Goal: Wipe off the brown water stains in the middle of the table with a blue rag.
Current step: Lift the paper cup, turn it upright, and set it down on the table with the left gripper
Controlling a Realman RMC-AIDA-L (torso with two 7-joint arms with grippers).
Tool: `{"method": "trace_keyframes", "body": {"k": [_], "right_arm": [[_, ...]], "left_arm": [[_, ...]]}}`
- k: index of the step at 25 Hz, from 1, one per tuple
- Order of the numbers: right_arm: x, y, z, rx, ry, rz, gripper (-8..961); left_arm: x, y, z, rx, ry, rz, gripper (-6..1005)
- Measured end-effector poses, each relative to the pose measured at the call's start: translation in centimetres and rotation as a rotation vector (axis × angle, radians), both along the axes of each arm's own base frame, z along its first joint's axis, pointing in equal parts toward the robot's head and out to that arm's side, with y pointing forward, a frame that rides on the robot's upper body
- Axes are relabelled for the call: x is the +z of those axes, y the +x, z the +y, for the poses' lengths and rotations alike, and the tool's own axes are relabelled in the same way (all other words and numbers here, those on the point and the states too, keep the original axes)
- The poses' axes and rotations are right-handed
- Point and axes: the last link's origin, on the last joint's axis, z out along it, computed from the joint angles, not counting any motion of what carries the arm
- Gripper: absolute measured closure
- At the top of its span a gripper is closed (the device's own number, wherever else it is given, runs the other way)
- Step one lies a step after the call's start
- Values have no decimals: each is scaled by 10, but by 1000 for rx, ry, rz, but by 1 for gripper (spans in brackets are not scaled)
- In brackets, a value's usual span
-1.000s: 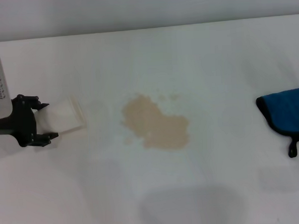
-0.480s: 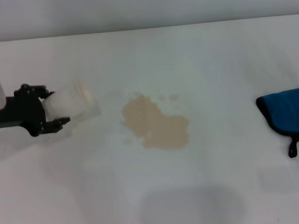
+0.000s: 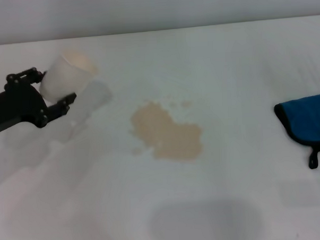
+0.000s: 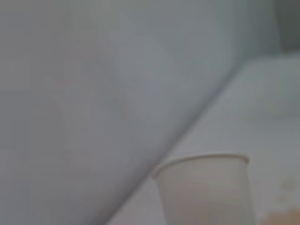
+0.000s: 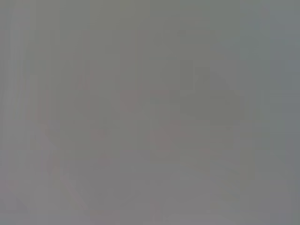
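1. At the left of the head view, the black left gripper (image 3: pixel 51 92) is clamped on a white paper cup (image 3: pixel 66 75) — one finger on each side of its wall, the cup tilted with its mouth facing up and to the right, above the table.
2. The large plain white tabletop (image 3: pixel 226 58) spreads under everything.
3. In the middle lies the irregular tan-brown water stain (image 3: pixel 167 133), with a few small droplets around its edge.
4. At the far right edge rests the bright blue soft rag (image 3: pixel 307 119) with black edging — flat on the table, well apart from the stain.
5. The right gripper is not visible; its wrist view shows only grey.
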Motion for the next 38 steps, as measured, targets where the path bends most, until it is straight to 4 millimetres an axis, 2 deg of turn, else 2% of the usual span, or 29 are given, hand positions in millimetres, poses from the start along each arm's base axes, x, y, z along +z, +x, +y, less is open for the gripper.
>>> {"method": "trace_keyframes", "body": {"k": [8, 19, 31, 38], "right_arm": [[11, 6, -4, -9, 9, -51, 97], [20, 11, -9, -16, 7, -97, 97], [23, 11, -21, -8, 25, -105, 97], [24, 10, -24, 3, 33, -107, 98]], "left_arm": [[-23, -22, -28, 20, 151, -183, 356], [-43, -48, -58, 139, 205, -270, 357], [-56, -70, -79, 220, 185, -223, 357], [-60, -82, -80, 268, 186, -160, 357]]}}
